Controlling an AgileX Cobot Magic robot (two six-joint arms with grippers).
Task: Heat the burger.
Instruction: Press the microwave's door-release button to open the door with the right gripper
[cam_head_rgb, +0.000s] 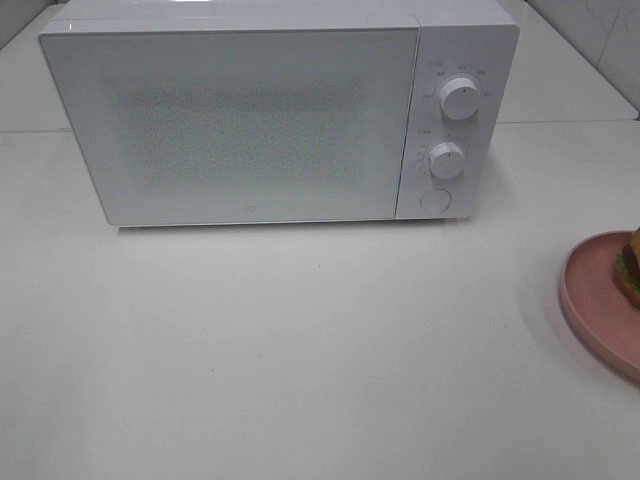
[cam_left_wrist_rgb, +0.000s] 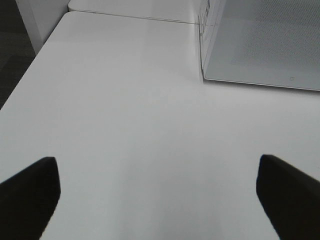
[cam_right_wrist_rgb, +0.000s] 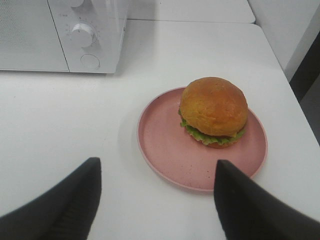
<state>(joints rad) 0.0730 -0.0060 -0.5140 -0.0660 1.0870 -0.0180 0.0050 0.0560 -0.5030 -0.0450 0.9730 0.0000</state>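
Note:
The burger (cam_right_wrist_rgb: 214, 111), with a tan-brown bun and green lettuce, sits on a round pink plate (cam_right_wrist_rgb: 165, 142). In the exterior view only a sliver of the burger (cam_head_rgb: 630, 268) and the plate (cam_head_rgb: 590, 290) show at the right edge. My right gripper (cam_right_wrist_rgb: 156, 200) hovers short of the plate, open, fingers apart with nothing between them. My left gripper (cam_left_wrist_rgb: 157, 197) is open over bare table, left of the white microwave (cam_head_rgb: 250, 120), whose door is shut. Neither arm appears in the exterior view.
The microwave has two knobs (cam_head_rgb: 458, 98) and a round button (cam_head_rgb: 434, 200) on its right panel. The white table's left edge (cam_left_wrist_rgb: 30, 70) drops to dark floor. A second table abuts behind the microwave.

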